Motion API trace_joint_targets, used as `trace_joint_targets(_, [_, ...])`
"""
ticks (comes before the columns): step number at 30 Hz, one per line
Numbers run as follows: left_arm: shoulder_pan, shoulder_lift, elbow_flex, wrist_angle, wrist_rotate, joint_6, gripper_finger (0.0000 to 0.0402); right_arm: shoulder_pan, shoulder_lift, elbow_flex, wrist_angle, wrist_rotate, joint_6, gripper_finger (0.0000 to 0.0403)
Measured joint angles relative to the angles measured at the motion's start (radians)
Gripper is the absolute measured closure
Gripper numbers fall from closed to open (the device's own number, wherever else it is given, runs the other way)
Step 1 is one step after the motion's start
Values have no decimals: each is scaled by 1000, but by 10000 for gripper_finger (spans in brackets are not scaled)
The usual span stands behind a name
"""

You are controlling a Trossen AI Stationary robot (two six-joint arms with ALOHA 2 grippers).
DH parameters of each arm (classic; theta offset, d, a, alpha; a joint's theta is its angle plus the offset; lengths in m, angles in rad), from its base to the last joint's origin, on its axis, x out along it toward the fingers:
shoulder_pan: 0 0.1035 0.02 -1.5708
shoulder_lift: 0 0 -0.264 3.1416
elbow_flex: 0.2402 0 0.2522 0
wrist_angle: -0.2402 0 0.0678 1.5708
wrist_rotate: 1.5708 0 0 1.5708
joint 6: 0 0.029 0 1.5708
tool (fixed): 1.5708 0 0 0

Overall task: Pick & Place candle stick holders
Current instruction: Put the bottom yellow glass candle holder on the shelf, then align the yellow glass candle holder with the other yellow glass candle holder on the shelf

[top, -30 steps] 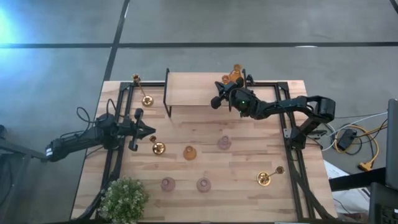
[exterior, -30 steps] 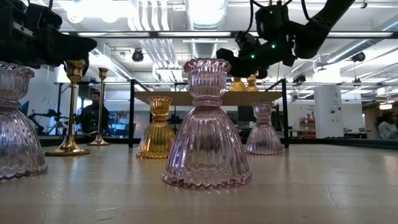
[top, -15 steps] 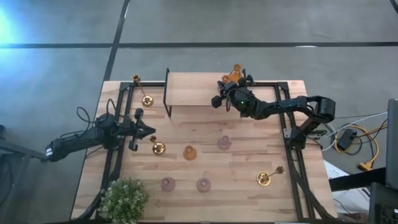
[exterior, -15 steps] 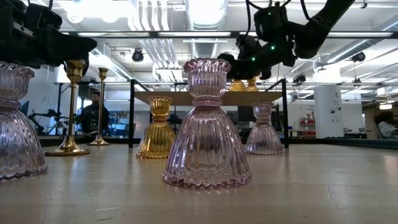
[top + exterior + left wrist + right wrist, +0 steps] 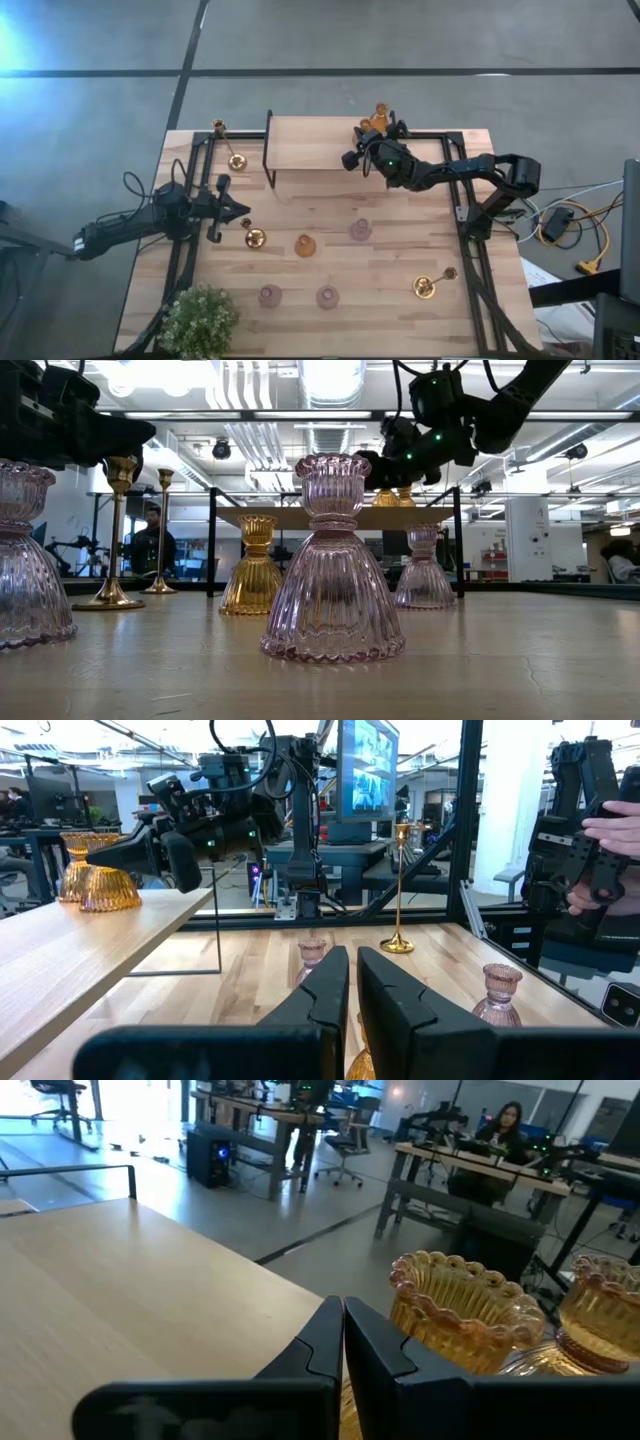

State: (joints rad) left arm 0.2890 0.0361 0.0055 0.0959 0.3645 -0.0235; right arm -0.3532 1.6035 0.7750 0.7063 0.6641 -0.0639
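Two amber glass holders stand on the raised wooden shelf at the far edge. My right gripper is shut over the shelf, its tips next to the nearer amber holder. A third amber holder, three pink ones and gold ones stand on the table. My left gripper is shut and empty, just left of a gold holder. My right gripper's shut fingers lie level over the shelf beside the nearer amber holder's scalloped cup. I cannot tell whether they touch it.
A green leafy plant stands at the near left corner. The shelf's black frame rises at its left end. Black rails run along both table sides. A person's hand shows beyond the table.
My right gripper has moved a little toward the table's far edge, closer to the two amber holders on the shelf. The holders have stayed where they were.
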Motion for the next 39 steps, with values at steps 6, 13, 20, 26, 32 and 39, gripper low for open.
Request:
trace_joint_targets(6, [0, 0, 0, 0, 0, 0, 371, -4, -2, 0, -3, 21, -23, 395])
trace_joint_targets(13, [0, 0, 0, 0, 0, 0, 371, -10, -21, -2, -23, -10, -25, 395])
trace_joint_targets(20, [0, 0, 0, 0, 0, 0, 371, 22, -115, -2, -43, -188, -48, 395])
trace_joint_targets(26, [0, 0, 0, 0, 0, 0, 371, 80, -286, 35, -272, -370, -66, 395])
trace_joint_targets(32, [0, 0, 0, 0, 0, 0, 371, 145, -373, 258, -784, -439, -78, 395])
trace_joint_targets(39, [0, 0, 0, 0, 0, 0, 371, 182, -282, 592, -1294, -488, -97, 395])
